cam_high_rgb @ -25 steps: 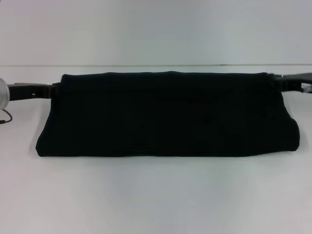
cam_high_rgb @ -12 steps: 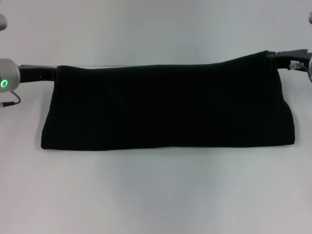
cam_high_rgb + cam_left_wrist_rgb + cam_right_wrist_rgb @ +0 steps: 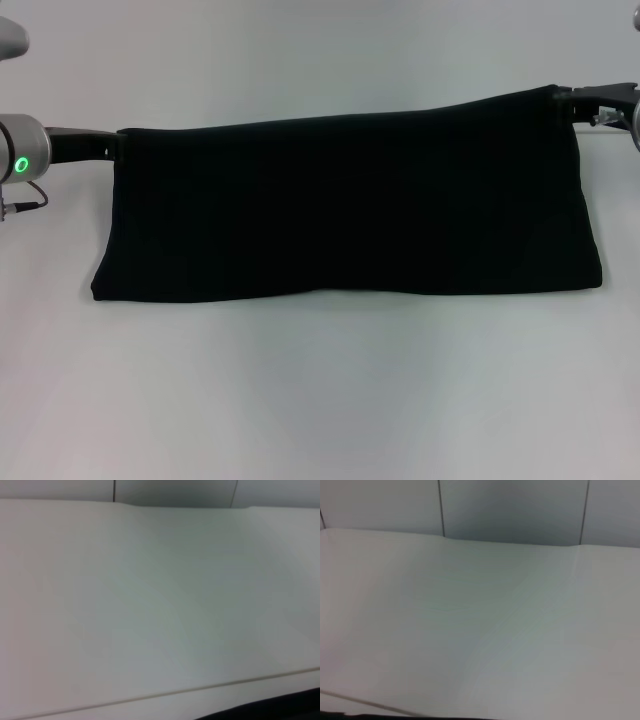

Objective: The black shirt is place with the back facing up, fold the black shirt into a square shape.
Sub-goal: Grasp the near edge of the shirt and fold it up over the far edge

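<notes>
The black shirt (image 3: 350, 205) is held up by its top edge, the lower part resting on the white table (image 3: 320, 400), as a wide, stretched band, spanning nearly the full width of the head view. No lettering visible on the side facing us (just plain black).

The left gripper (image 3: 112, 145) is at the shirt's upper left corner, coming in from the left edge of the scene. A green ring light glows on the left arm's wrist (image 3: 21, 164). The cloth starts right where the gripper ends, so it looks clamped on the corner, jaws closed on fabric.

The right gripper (image 3: 560, 100) is at the upper right corner, coming in from the right edge. Same story: closed on the shirt's corner, cloth taut from that point.

The right corner sits higher and farther back than the left one, so the top edge slopes up toward the right. The bottom edge lies on the table nearer us, roughly level, slightly wavy, with the lower corners flaring out a bit past the held ones.

Wrist views show mostly bare table and a panelled wall beyond. The left wrist view catches a dark sliver of shirt (image 3: 280, 707) at one corner; the right wrist view has only a thin dark strip at its edge (cannot tell what it is).
</notes>
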Motion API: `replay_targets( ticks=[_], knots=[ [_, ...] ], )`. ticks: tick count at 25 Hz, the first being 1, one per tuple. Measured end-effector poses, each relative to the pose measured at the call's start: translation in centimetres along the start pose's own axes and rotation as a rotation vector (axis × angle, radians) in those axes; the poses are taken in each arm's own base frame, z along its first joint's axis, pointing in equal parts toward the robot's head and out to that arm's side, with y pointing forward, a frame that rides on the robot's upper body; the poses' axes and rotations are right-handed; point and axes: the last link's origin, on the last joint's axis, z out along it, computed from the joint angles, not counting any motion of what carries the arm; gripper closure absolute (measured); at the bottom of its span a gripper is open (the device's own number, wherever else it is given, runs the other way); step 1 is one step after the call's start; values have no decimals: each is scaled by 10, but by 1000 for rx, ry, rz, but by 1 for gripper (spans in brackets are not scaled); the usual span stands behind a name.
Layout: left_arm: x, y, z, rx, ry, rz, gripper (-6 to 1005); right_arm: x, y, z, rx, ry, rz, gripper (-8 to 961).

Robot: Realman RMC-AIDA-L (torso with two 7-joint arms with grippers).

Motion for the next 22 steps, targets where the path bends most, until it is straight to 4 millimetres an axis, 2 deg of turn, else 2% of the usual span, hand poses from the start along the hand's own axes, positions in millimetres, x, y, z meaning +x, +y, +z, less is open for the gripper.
replay_targets(
  ticks=[14, 16, 22],
  knots=[
    [-7, 6, 10, 33, -22, 24, 993, 12, 11, 6, 6, 26, -31, 914],
    [-10, 9, 12, 39, -26, 31, 963, 15, 13, 6, 3, 36, -49, 913],
    [-18, 10, 18, 118, -9, 15, 872, 16, -1, 3, 93, 33, -69, 801]
  ],
)
